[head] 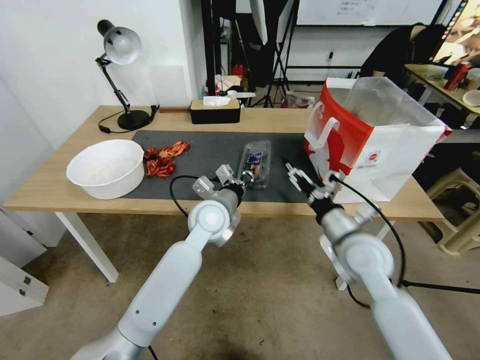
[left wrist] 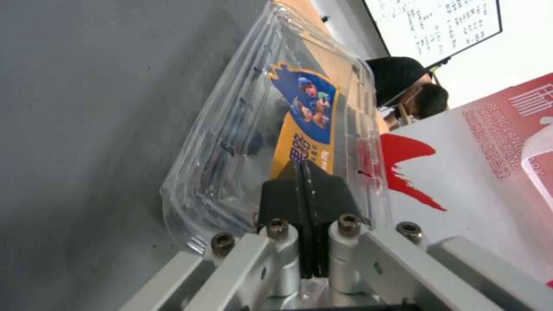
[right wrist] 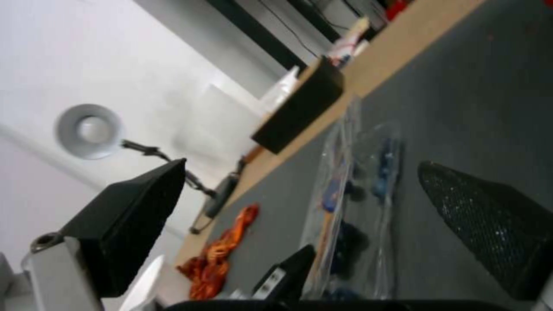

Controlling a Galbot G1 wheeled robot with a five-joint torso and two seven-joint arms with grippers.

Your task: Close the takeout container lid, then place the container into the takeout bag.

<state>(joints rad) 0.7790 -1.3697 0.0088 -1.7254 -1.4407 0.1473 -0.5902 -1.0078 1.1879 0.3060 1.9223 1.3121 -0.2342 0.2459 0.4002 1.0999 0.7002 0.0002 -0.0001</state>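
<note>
I can't tell if the lid (head: 256, 155) is snapped on the takeout container (head: 254, 170); bagging is not yet done. Container lies on the dark mat (head: 210, 150), nearer the mat's front edge, mid-bench, just beside the takeout bag (head: 380, 145), which stands open at the bench's right end. Left gripper (head: 246, 179) sits at the container's near end, jaws pressed together with nothing between them, tips touching or just over the lid edge. Right gripper (head: 295, 176) hovers between container and bag, jaws apart, empty. Container: clear thin clamshell, ribbed sides, dark blueberries inside, blue-and-yellow label on the lid. Looks flimsy, likely to flex under a pinch. Bag: red-and-white paper, white handles, clear liner sticking up.
</note>
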